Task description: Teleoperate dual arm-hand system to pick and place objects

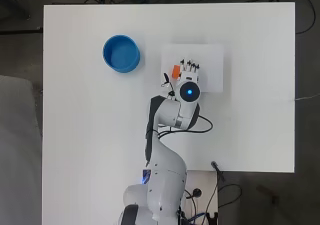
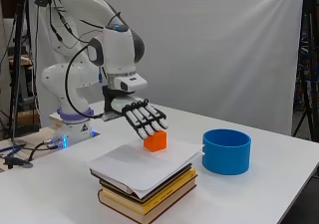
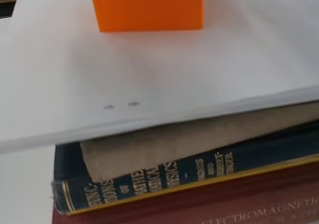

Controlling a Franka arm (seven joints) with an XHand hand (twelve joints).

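Taking the stack of books point(image 2: 147, 191) as landmark & working from near side outward in side view: the stack is sitting on the white table point(image 2: 279, 194) w/ a dark red book at the bottom, a dark one w/ gilt-edged spine above it & a tan cover peeking out under the top layer; wrist view is showing those spines point(image 3: 199, 184) close up. A white sheet of paper point(image 2: 144, 162) is lying across the top of the stack, overhanging its edges a bit. On the paper, toward the far side of the stack, an orange block point(image 2: 155, 141) is resting flat; in overhead view a good part of it point(image 1: 175, 71) is showing next to the hand. The hand point(image 2: 142, 117) is hanging just above the block, palm down, fingers point(image 2: 152, 122) reaching out fairly straight & spread narrowly, tips angling down over the block's top; can't tell if they're touching it, and nothing is curling round it, so the hand is holding nothing. In overhead view the hand point(image 1: 189, 70) is sitting over the paper point(image 1: 212, 60), w/ the block at its side nearest the bowl. Beyond the stack, to its right in side view & well apart from it, a blue round bowl point(image 2: 227, 152) is standing upright on the table, open top up; overhead view is showing it point(image 1: 121, 53) w/ nothing visible inside.
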